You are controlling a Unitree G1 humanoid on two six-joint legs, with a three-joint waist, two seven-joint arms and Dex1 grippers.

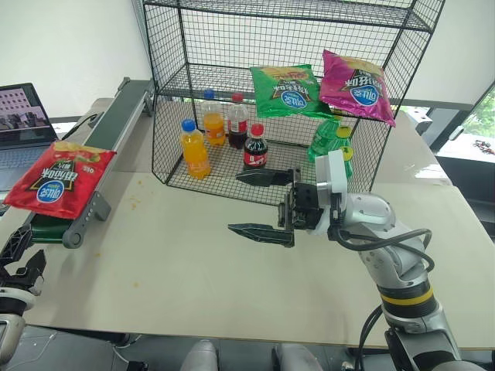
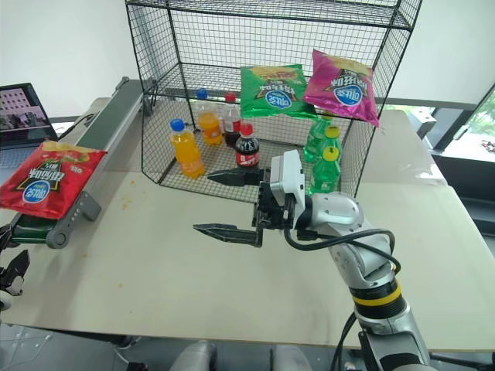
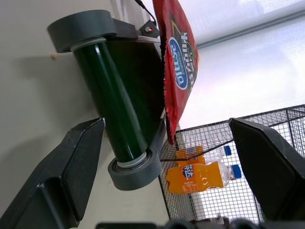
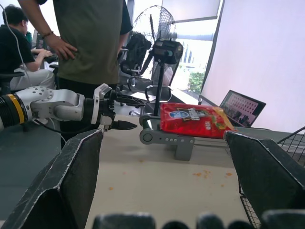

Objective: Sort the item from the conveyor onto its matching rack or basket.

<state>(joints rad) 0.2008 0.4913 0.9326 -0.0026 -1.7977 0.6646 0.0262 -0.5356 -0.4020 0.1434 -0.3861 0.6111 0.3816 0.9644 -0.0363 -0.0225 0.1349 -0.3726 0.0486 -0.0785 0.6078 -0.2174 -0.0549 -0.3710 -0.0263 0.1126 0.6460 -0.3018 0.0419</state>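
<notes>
Red chip bag point(image 1: 58, 179) lying flat on the near rounded end of the conveyor point(image 1: 85, 212), at the tabletop's point(image 1: 193, 286) left edge. Right gripper point(image 1: 259, 203) spread wide over the tabletop's middle before the wire rack point(image 1: 286, 46), holding nothing. Left gripper point(image 4: 125, 112) open and empty beside the conveyor end. From the left wrist: green belt roller point(image 3: 112, 112), bag edge-on. From the right wrist: a standing person point(image 4: 90, 38), a fan point(image 4: 162, 50), a laptop point(image 4: 243, 107).

Bright, even daylight from windows at upper right. Soft, faint shadows on the table point(image 1: 193, 270). Blown-out white behind the rack point(image 1: 286, 93) in the left wrist view. Close fingers slightly soft-focused.
</notes>
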